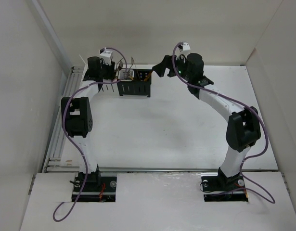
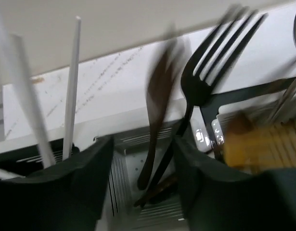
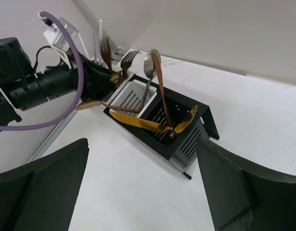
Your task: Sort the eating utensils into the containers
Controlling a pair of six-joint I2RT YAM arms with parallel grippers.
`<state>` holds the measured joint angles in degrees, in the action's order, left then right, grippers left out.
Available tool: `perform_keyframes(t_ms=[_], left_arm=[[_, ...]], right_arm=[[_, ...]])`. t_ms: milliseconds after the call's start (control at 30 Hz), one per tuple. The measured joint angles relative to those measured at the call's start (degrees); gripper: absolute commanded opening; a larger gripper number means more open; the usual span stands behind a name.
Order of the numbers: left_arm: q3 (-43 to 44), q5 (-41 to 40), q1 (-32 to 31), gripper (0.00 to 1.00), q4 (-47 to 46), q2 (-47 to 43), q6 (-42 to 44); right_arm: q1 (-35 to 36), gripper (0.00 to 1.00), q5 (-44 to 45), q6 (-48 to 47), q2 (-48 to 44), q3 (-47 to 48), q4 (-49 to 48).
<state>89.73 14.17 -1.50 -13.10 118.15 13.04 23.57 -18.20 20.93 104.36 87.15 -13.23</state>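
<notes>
The containers (image 1: 135, 87) stand at the back of the table. My left gripper (image 1: 103, 72) hangs over their left end. In the left wrist view its jaws (image 2: 143, 187) stand apart over a white caddy (image 2: 138, 139). A dark fork (image 2: 200, 86) and a blurred brown-handled utensil (image 2: 157, 96) lean inside it, touching neither finger. White chopsticks (image 2: 70, 96) stand to the left. My right gripper (image 3: 143, 192) is open and empty, short of the black caddy (image 3: 186, 144). That caddy holds gold utensils (image 3: 138, 122) and a silver spoon (image 3: 148, 65).
White walls close in the table at the back and on both sides. A slotted metal rail (image 1: 66, 120) runs along the left edge. A purple cable (image 3: 75, 57) loops over the left arm beside the caddies. Bare white tabletop (image 1: 162, 130) lies in front of the containers.
</notes>
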Motion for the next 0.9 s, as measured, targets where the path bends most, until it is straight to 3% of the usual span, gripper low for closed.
perform_keyframes(t_ms=[100, 367, 633, 733, 900], left_arm=[[-0.02, 0.35, 0.07, 0.61, -1.49, -0.31, 0.0], [2.89, -2.36, 0.15, 0.61, 2.47, -0.42, -0.2], [13.55, -4.17, 0.87, 0.62, 12.98, -0.98, -4.66], [17.51, -7.91, 0.87, 0.66, 16.65, -2.67, -7.41], [18.86, -20.7, 2.25, 0.71, 20.81, -9.53, -11.19]], right_arm=[[-0.17, 0.97, 0.2, -0.57, -0.76, -0.26, 0.63], [-0.57, 0.97, 1.11, -2.32, -4.28, -1.88, 1.29], [-2.56, 1.0, 1.53, -3.45, -7.74, -3.48, 2.19], [-5.4, 1.0, 1.6, -3.61, -9.16, -3.74, 4.55], [-15.06, 1.0, 3.15, -3.65, -13.35, -6.67, 10.95]])
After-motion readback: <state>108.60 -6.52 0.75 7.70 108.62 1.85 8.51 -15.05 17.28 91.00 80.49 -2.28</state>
